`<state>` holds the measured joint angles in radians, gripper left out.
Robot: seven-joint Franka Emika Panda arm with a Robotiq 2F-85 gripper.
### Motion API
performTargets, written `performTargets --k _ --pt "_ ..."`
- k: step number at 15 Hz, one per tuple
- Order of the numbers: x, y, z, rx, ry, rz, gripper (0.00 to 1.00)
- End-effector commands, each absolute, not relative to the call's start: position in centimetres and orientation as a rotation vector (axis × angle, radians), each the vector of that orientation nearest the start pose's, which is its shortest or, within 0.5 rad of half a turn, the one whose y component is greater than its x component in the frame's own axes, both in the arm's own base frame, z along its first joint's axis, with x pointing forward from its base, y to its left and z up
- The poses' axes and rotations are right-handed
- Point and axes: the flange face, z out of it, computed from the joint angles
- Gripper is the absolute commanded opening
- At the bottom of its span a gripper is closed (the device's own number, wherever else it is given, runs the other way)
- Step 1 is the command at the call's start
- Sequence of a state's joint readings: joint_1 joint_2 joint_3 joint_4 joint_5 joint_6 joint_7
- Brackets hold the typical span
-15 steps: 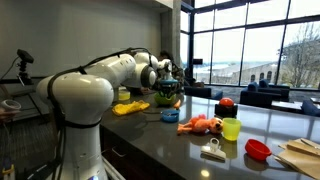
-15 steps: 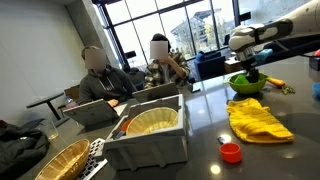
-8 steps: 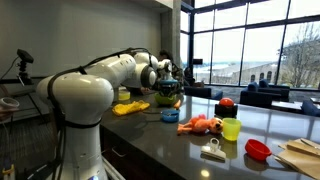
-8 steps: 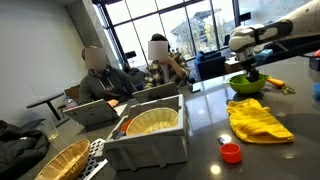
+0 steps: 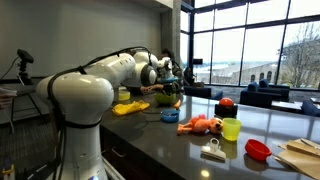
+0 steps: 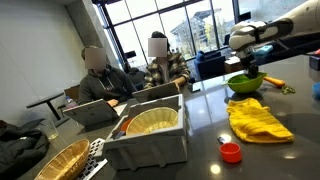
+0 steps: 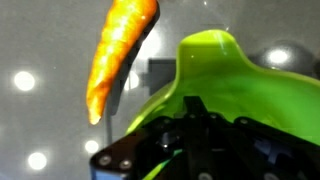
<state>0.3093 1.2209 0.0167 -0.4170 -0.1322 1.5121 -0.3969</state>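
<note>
My gripper (image 6: 249, 70) is over a lime-green bowl (image 6: 245, 83) on the dark countertop and is shut, with its fingertips inside the bowl. In the wrist view the dark fingers (image 7: 195, 115) are shut inside the bowl, and the bowl (image 7: 240, 70) fills the right side. An orange carrot (image 7: 118, 50) lies on the glossy counter just beyond the bowl. In an exterior view the gripper (image 5: 168, 86) and the bowl (image 5: 165, 97) sit at the far end of the counter, with the bowl slightly tilted.
A yellow cloth (image 6: 258, 118) lies near the bowl. A grey bin (image 6: 150, 140) holds a wicker bowl, and a red cup (image 6: 231, 152) lies beside it. An orange toy (image 5: 203, 125), a yellow-green cup (image 5: 231, 128) and a red bowl (image 5: 258, 150) stand along the counter. People (image 6: 95, 75) sit behind it.
The green bowl has shifted and tilted slightly with my gripper inside it. The arm has barely moved.
</note>
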Motion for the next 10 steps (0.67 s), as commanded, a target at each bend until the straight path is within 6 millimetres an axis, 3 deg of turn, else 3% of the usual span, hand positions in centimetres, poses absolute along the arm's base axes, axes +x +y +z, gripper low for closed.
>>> performTargets --k 1,8,9,10 --pt "75.8 23.1 32.9 -3.186 -1.047 0.114 0.00" --pt "75.6 23.8 35.4 -3.306 -0.926 0.028 0.00" --pt "75.6 23.9 35.6 -3.309 -0.922 0.024 0.19" --pt "75.5 24.0 35.8 -3.313 -0.915 0.019 0.27"
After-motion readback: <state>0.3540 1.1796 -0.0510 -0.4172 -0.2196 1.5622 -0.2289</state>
